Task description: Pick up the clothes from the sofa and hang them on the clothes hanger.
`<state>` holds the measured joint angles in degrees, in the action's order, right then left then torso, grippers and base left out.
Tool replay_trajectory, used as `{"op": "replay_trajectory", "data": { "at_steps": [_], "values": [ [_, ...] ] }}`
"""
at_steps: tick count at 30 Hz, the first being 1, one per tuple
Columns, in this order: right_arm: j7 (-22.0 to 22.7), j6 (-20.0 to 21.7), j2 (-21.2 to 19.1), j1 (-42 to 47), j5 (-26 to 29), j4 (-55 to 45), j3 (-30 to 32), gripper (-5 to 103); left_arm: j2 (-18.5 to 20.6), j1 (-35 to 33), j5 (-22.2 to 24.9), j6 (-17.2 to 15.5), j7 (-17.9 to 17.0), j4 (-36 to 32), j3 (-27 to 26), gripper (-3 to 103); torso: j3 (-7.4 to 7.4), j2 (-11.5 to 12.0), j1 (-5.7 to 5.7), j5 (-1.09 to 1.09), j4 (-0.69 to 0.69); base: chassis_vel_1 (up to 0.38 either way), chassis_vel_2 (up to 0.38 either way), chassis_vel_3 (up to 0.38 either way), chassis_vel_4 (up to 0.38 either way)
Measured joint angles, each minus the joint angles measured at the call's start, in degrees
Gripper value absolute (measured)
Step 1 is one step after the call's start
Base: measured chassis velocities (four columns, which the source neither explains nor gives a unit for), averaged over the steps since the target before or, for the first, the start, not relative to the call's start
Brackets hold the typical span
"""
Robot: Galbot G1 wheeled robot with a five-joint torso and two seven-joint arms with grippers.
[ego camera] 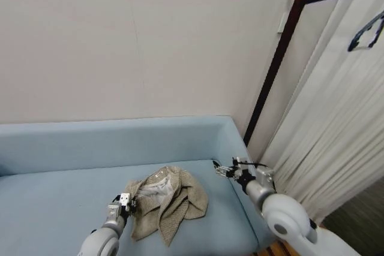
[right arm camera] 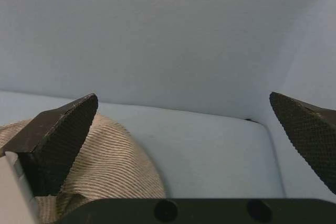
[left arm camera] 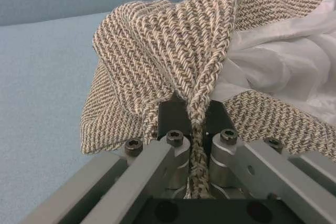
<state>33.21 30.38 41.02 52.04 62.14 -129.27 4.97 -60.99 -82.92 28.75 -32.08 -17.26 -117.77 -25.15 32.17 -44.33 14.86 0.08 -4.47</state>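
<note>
A beige knitted garment with a white lining lies crumpled on the light blue sofa. My left gripper sits at the garment's left edge, shut on a fold of the knit, which runs between its fingers in the left wrist view. My right gripper hovers open above the seat, just right of the garment, near the sofa's right arm. In the right wrist view its black fingertips stand wide apart, with the garment below one of them. A dark clothes rack stands right of the sofa.
A plain wall rises behind the sofa. White curtains hang at the right beside the rack, with a dark blue hanger on it. The sofa's left seat area is bare cushion.
</note>
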Motion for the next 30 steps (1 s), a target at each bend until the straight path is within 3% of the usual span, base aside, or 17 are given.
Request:
{"op": "replay_trajectory", "data": {
  "at_steps": [1, 3, 4, 8, 9, 12, 13, 14, 16, 18, 20, 23, 30],
  "values": [
    [0.66, 0.19, -0.07, -2.52, 1.14, 0.82, -2.40, 100, 0.13, 0.06, -0.04, 0.01, 0.01, -0.10, 0.01, 3, 0.00, 0.00, 0.00, -0.01, 0.00, 0.000, 0.000, 0.000, 0.000],
    [3.86, 1.43, 0.78, -14.06, 6.35, 4.14, -12.87, 100, 0.53, 0.28, -0.11, 0.02, 0.04, -0.18, 0.20, 3, 0.01, 0.00, 0.00, -0.01, 0.02, 0.000, 0.000, 0.000, 0.000],
    [3.86, 1.43, 0.78, -14.06, 6.35, 4.14, -12.87, 100, 0.53, 0.28, -0.11, 0.02, 0.04, -0.18, 0.20, 3, 0.01, 0.00, 0.00, -0.01, 0.02, 0.000, 0.000, 0.000, 0.000],
    [10.43, 3.72, 5.95, -29.07, 16.67, 9.40, -26.97, 100, 0.96, 0.48, -0.60, 0.40, 0.32, -0.19, 0.55, 3, 0.01, 0.00, 0.01, 0.00, 0.02, 0.000, 0.000, 0.000, 0.000],
    [10.43, 3.72, 5.95, -29.07, 16.67, 9.40, -26.97, 100, 0.96, 0.48, -0.60, 0.40, 0.32, -0.19, 0.55, 3, 0.01, 0.00, 0.01, 0.00, 0.02, 0.000, 0.000, 0.000, 0.000],
    [13.24, 5.34, 9.87, -35.66, 21.31, 12.37, -32.26, 103, 1.14, 0.48, -1.38, 0.85, 0.85, -0.23, 0.63, 3, 0.01, 0.00, 0.01, -0.03, 0.02, 0.000, 0.000, 0.000, 0.000],
    [15.69, 6.87, 13.57, -39.95, 26.14, 15.65, -35.79, 99, 1.37, 0.47, -1.71, 1.10, 1.30, -0.50, 0.57, 3, 0.01, 0.00, 0.01, -0.01, 0.01, 0.000, 0.000, 0.000, 0.000],
    [15.69, 6.87, 13.57, -39.95, 26.14, 15.65, -35.79, 99, 1.37, 0.47, -1.71, 1.10, 1.30, -0.50, 0.57, 3, 0.01, 0.00, 0.01, -0.01, 0.01, 0.000, 0.000, 0.000, 0.000],
    [18.22, 7.99, 16.18, -42.48, 31.21, 18.40, -37.54, 99, 1.46, 0.47, -1.86, 1.24, 1.72, -0.66, 0.30, 3, 0.00, 0.00, 0.01, -0.03, 0.01, 0.000, 0.000, 0.000, 0.000],
    [21.97, 9.24, 19.85, -45.86, 39.02, 23.13, -40.81, 98, 1.44, 0.45, -2.16, 1.31, 3.04, -0.89, -0.37, 3, 0.00, 0.00, 0.01, -0.02, 0.02, 0.000, 0.000, 0.000, 0.000],
    [23.03, 9.64, 20.98, -46.90, 41.15, 25.04, -41.79, 98, 1.36, 0.43, -2.29, 1.43, 3.47, -0.97, -0.65, 3, 0.00, 0.00, 0.01, -0.02, 0.02, 0.000, 0.000, 0.000, 0.000],
    [25.16, 10.26, 23.48, -48.04, 45.04, 29.33, -43.14, 88, 1.11, 0.44, -2.40, 1.78, 3.94, -0.98, -1.06, 3, 0.00, 0.00, 0.01, -0.01, 0.01, 0.000, 0.000, 0.000, 0.000],
    [26.31, 10.63, 26.03, -48.05, 45.36, 35.04, -43.98, 80, 0.54, 0.48, -2.53, 1.95, 4.37, -1.44, -1.55, 3, 0.00, 0.00, 0.01, -0.01, 0.01, 0.000, 0.000, 0.000, 0.000]
  ]
}}
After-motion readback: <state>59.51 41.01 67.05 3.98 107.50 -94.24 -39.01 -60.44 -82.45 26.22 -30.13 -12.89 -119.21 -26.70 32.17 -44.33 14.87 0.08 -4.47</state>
